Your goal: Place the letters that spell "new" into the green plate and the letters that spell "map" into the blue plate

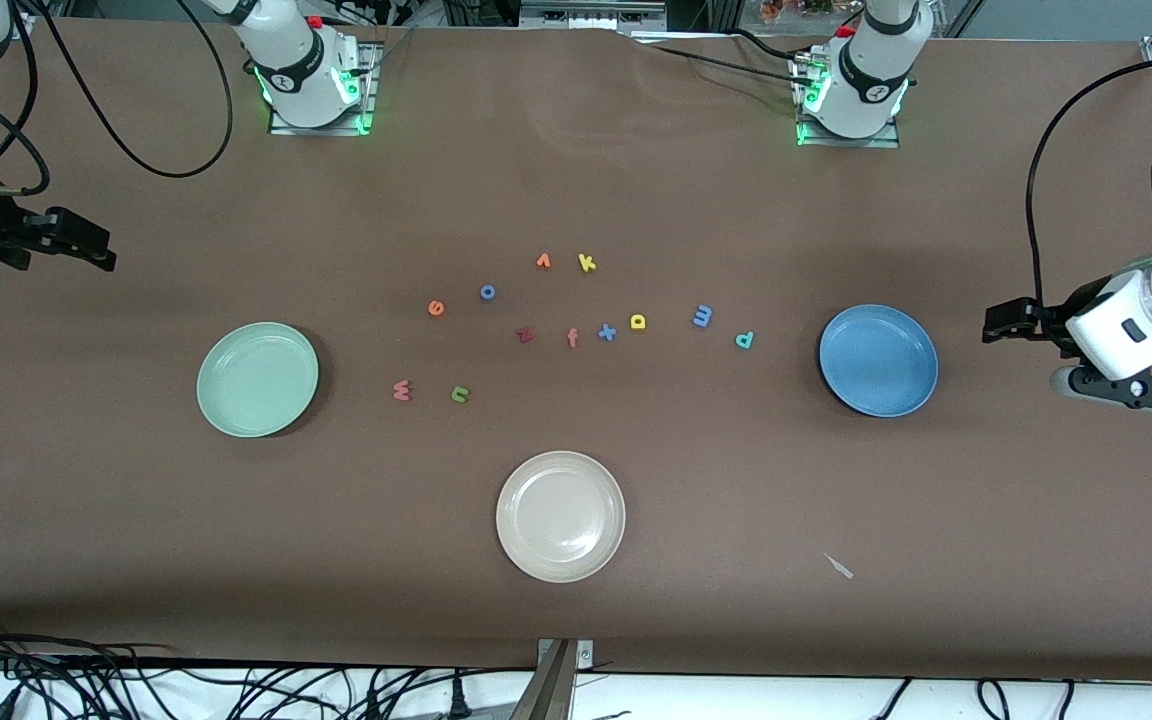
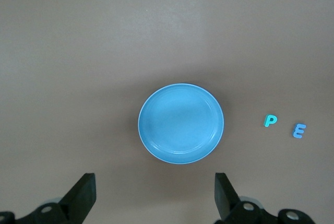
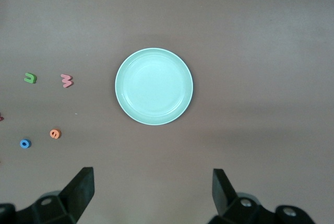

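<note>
The green plate (image 1: 257,379) (image 3: 154,86) lies toward the right arm's end of the table. Beside it are the salmon "w" (image 1: 402,390) (image 3: 67,80), green "n" (image 1: 460,394) (image 3: 30,78) and orange "e" (image 1: 436,307) (image 3: 55,133). The blue plate (image 1: 878,360) (image 2: 181,124) lies toward the left arm's end, with the teal "p" (image 1: 744,340) (image 2: 270,120), blue "m" (image 1: 702,316) (image 2: 299,130) and yellow "a" (image 1: 638,321) beside it. My left gripper (image 1: 998,325) (image 2: 155,192) hangs open and empty over bare table outside the blue plate. My right gripper (image 1: 86,245) (image 3: 153,190) hangs open and empty outside the green plate.
A cream-white plate (image 1: 560,516) sits nearer the front camera, mid-table. Other letters lie in the middle: blue "o" (image 1: 487,292), orange pointed letter (image 1: 543,261), yellow "k" (image 1: 587,262), a red letter (image 1: 525,335), salmon "f" (image 1: 572,338), blue "x" (image 1: 607,332). A white scrap (image 1: 839,566) lies near the front.
</note>
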Motion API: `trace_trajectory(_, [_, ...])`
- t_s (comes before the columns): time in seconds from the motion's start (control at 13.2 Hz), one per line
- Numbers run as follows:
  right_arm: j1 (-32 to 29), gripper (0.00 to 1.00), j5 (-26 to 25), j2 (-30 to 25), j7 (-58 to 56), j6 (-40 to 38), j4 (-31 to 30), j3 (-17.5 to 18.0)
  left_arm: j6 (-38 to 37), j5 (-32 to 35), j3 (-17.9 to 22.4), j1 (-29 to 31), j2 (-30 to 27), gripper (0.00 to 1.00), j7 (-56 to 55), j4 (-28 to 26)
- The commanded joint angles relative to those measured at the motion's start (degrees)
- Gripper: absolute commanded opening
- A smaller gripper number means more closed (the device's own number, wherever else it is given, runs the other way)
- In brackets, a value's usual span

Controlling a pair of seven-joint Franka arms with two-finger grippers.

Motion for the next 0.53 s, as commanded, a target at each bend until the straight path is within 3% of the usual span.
trace_trajectory(0.0, [0.23,1.0,-0.54,-0.37,-0.7,-0.27,-0.21,-0.23,-0.22,-1.78,0.25,-0.14,-0.99,1.0,-0.58,-1.0])
trace_trajectory(0.45, [0.23,1.0,-0.54,-0.37,-0.7,-0.27,-0.3,-0.23,-0.22,-1.78,0.25,-0.14,-0.9,1.0,-0.58,-1.35])
